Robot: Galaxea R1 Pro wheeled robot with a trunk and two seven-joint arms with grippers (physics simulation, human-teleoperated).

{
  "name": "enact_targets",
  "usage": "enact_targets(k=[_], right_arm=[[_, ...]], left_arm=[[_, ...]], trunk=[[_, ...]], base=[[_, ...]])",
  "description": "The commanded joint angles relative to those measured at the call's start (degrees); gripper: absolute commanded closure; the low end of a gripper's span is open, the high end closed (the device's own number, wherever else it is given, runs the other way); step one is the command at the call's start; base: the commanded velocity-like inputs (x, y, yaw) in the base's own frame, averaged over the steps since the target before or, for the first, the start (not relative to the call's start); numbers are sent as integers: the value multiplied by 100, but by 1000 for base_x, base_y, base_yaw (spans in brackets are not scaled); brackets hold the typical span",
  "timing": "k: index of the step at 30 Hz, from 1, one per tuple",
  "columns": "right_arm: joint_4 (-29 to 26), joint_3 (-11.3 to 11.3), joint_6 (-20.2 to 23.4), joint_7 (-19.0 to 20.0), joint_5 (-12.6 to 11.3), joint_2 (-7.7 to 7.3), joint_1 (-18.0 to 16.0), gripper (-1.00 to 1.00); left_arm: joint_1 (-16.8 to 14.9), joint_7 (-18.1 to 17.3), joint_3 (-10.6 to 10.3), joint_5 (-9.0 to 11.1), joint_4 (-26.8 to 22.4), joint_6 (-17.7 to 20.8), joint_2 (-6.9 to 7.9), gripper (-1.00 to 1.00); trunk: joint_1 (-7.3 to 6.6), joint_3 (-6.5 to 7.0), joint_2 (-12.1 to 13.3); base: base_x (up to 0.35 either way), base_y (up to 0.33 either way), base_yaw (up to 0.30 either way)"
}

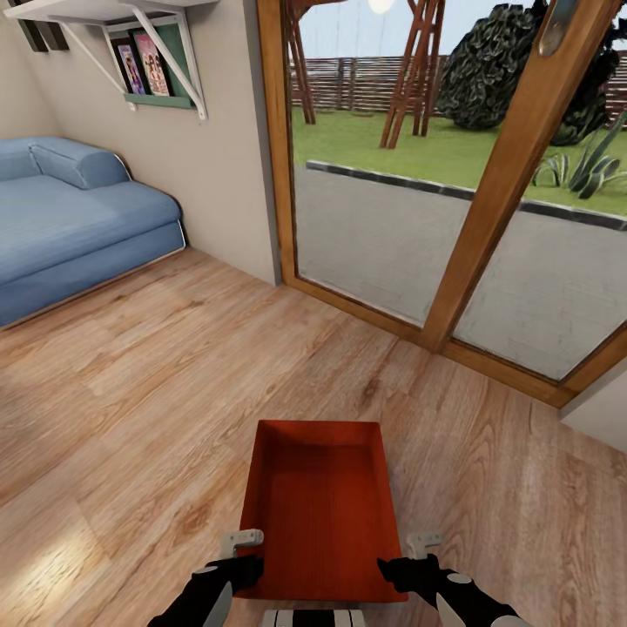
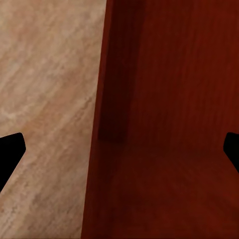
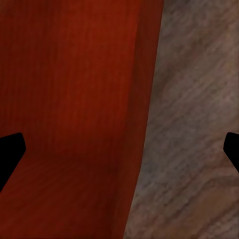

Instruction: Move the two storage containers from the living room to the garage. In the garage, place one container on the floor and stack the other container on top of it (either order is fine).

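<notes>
Holding: you carry one storage container (image 1: pixel 324 505) between both arms, above the wood-plank floor (image 1: pixel 131 392) of the living room.
Left end effector (image 2: pixel 119 149): fingers spread astride the near-left wall, not clenched.
Right end effector (image 3: pixel 119 149): likewise astride the near-right wall.
Why: opposed side support keeps it level.
Material: orange-red, finely ribbed, low straight walls, topless.

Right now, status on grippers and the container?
Left gripper and right gripper open, each straddling a side wall of the storage container. Container over wood floor, living room. Glass door ahead.
</notes>
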Motion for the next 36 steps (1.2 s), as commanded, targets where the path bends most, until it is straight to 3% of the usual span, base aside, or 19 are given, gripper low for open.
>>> enact_targets(k=[1,32,34,36], right_arm=[[5,-45,-22,23,60,0,-3,-100],[5,-41,-20,23,60,0,-5,-100],[5,-41,-22,23,60,0,-4,-100],[5,-40,-22,23,60,0,-3,-100]], left_arm=[[0,6,26,9,-12,32,-7,-100],[0,11,24,-1,-19,16,16,-100],[0,17,21,-44,-20,11,29,-100],[0,16,20,-297,-20,14,63,-100]], trunk=[[-1,-4,-2],[65,-58,-122],[65,-58,-122],[65,-58,-122]], base=[[0,0,0],[0,0,0],[0,0,0],[0,0,0]])
